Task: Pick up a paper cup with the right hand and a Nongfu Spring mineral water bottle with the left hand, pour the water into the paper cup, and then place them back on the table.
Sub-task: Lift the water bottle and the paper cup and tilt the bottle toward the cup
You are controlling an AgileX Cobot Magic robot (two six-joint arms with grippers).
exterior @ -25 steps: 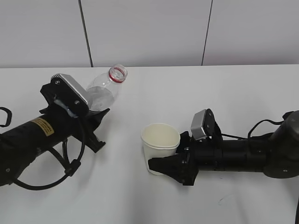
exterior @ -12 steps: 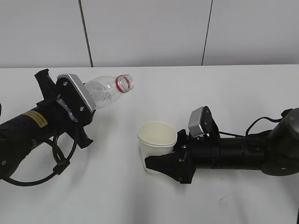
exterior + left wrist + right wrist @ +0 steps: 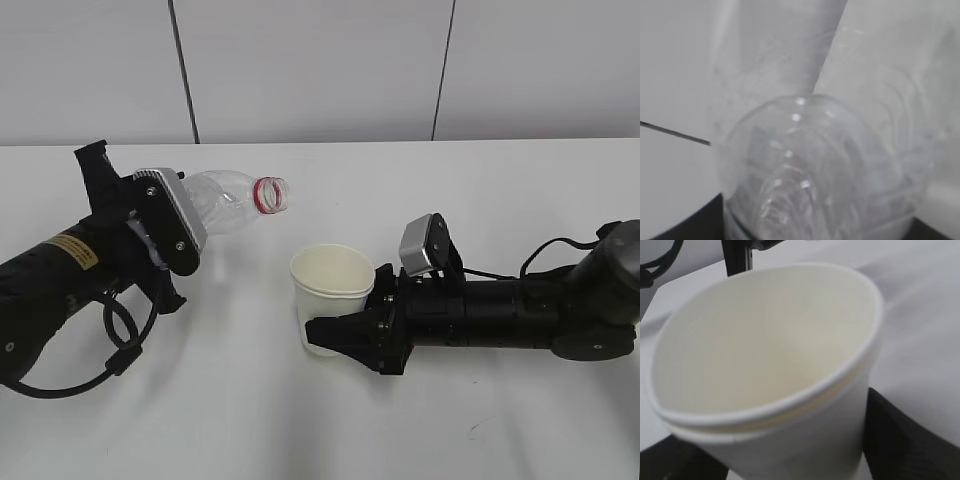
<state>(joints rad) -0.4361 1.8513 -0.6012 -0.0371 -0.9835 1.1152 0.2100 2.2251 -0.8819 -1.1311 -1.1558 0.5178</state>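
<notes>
My left gripper (image 3: pixel 185 225) is shut on the clear mineral water bottle (image 3: pixel 235 201) and holds it tipped almost flat, its open red-ringed mouth pointing right toward the cup. The label is hidden by the gripper. In the left wrist view the bottle (image 3: pixel 815 170) fills the picture as a blurred clear dome. My right gripper (image 3: pixel 340 330) is shut on the off-white paper cup (image 3: pixel 331 285), held upright just above the white table (image 3: pixel 500 200), below and right of the bottle's mouth. The right wrist view shows the cup (image 3: pixel 765 365) from above, its inside looking dry.
A grey panelled wall with dark seams stands behind the table's far edge. A small dark scratch mark (image 3: pixel 482 424) lies on the tabletop near the front right. My left arm's black cable (image 3: pixel 100 360) loops over the front left.
My left gripper has rotated and tipped the bottle from slanted upward to nearly level, its mouth swinging right and down. My right gripper has slid the cup a little left, toward the bottle.
</notes>
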